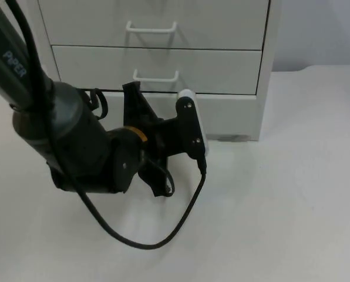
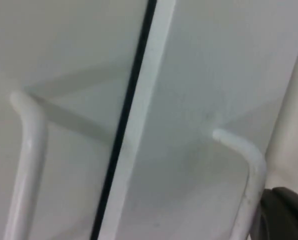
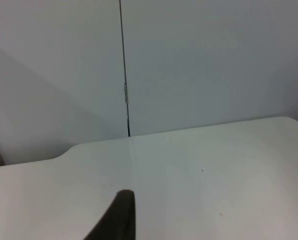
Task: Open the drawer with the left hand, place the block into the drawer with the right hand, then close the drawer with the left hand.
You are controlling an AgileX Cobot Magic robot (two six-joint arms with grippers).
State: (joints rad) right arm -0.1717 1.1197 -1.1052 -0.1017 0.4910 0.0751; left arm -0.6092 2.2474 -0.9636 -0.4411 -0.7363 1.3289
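A white table top runs to a grey partition wall, with a white drawer cabinet standing at twelve o'clock. The left gripper reaches up to the lower drawer, its tip just below the white wire handle; whether its fingers are apart or together cannot be told. The lower drawer is slightly open; those above are closed. The right gripper's fingertip hangs over bare table near the wall.
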